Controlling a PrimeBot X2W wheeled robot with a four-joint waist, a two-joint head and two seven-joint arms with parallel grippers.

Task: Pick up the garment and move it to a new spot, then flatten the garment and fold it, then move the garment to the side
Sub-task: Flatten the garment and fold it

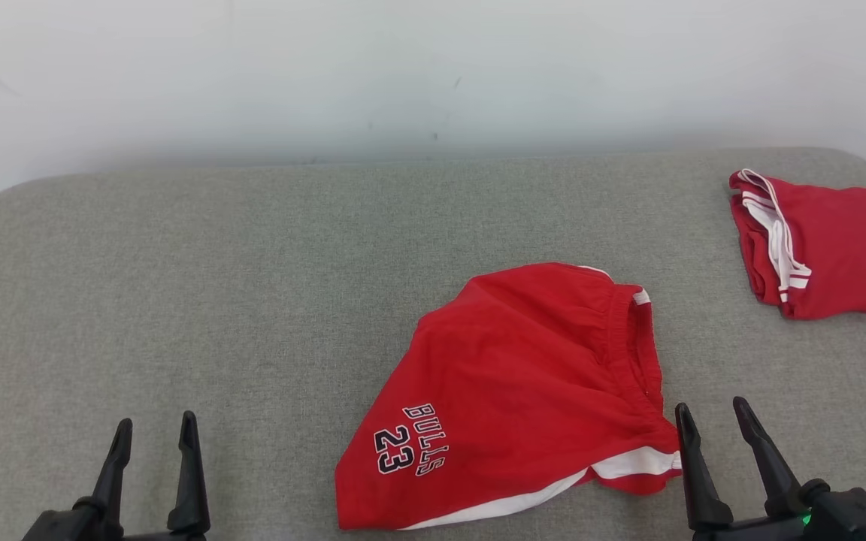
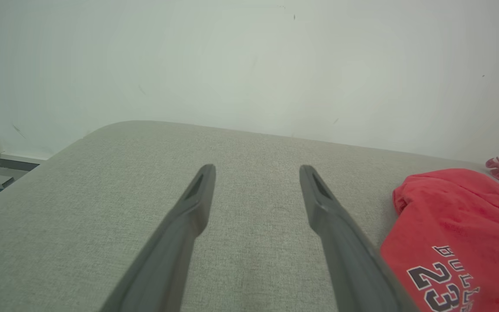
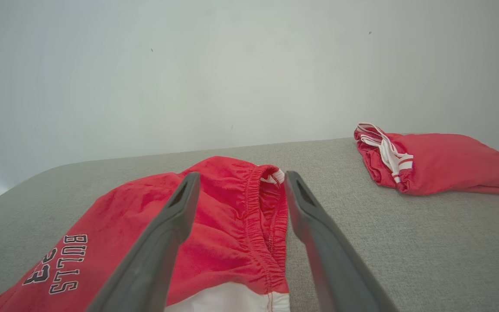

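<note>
The garment point(image 1: 508, 383) is a pair of red shorts with white trim and "BULLS 23" printed near one hem. It lies loosely spread, part folded over, on the grey padded surface point(image 1: 252, 300) right of centre. My right gripper point(image 1: 711, 417) stands open at the shorts' lower right corner, beside the elastic waistband point(image 3: 258, 208), holding nothing. In the right wrist view the right gripper point(image 3: 240, 182) has its fingers apart above the waistband. My left gripper point(image 1: 155, 428) is open at the lower left, well clear of the cloth. The left wrist view shows the left gripper point(image 2: 256, 171) over bare surface, the garment point(image 2: 457, 234) to its right.
A second red garment point(image 1: 831, 248) with white stripes lies folded at the far right edge of the surface, also seen as the folded garment point(image 3: 431, 162) in the right wrist view. A pale wall point(image 1: 433, 75) rises behind the surface's back edge.
</note>
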